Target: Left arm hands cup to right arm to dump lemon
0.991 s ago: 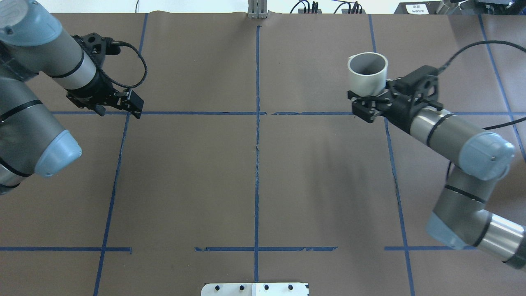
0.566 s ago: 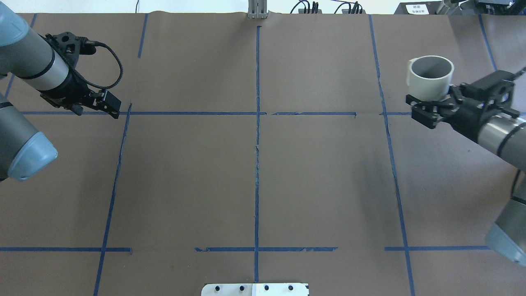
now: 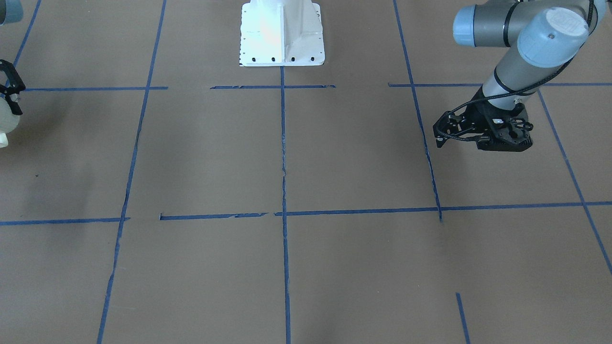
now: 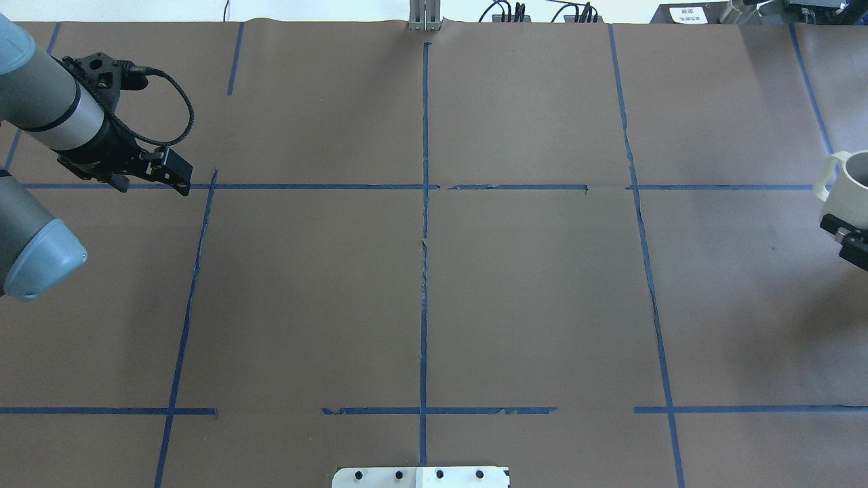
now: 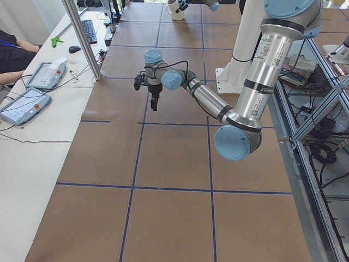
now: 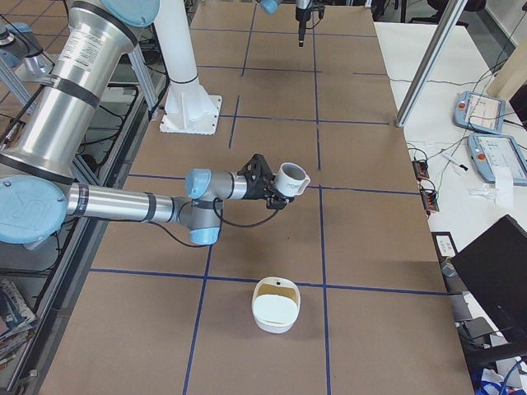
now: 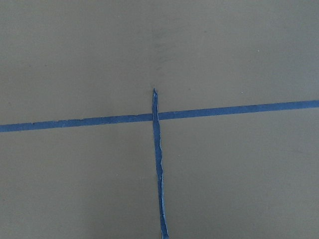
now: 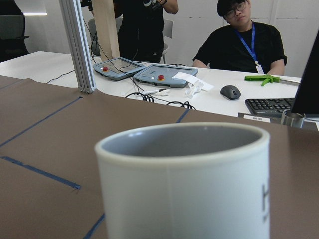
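Front-facing: the left gripper (image 3: 483, 136) hangs over the table (image 3: 287, 157), fingers wide open with nothing between them.

Overhead: the cup (image 4: 851, 190) is tilted at the far right edge, clamped low on its wall by the right gripper (image 4: 851, 234).

Right side: it looks lifted, near a white bowl (image 6: 276, 304).

Right wrist: looks like glazed ceramic, stiff and smooth, probably slippery and chippable, so squeezing across the body beats grabbing the handle. The lemon isn't visible.
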Robot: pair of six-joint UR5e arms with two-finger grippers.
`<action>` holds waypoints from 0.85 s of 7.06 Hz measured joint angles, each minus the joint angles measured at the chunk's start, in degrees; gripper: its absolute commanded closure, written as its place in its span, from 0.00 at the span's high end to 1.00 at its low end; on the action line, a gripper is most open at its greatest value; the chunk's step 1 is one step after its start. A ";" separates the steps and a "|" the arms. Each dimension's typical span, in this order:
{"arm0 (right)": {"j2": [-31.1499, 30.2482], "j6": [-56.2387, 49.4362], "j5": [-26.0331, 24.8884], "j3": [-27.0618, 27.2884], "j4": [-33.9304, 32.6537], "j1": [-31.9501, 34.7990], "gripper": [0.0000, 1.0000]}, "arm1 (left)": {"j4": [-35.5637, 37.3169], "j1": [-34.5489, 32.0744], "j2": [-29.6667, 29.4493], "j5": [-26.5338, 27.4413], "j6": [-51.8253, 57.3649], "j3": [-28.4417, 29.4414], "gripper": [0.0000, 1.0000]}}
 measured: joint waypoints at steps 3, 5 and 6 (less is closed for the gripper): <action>-0.40 10.19 0.03 -17.58 23.25 1.82 0.04 | -0.01 0.17 -0.10 0.00 -0.83 0.01 1.00; 0.40 23.14 -0.23 -23.52 31.32 2.64 0.03 | -0.01 0.24 -0.18 0.00 -0.93 0.05 1.00; 0.78 31.09 -0.31 -24.85 33.46 2.78 0.03 | -0.01 0.26 -0.22 0.00 -0.94 0.03 1.00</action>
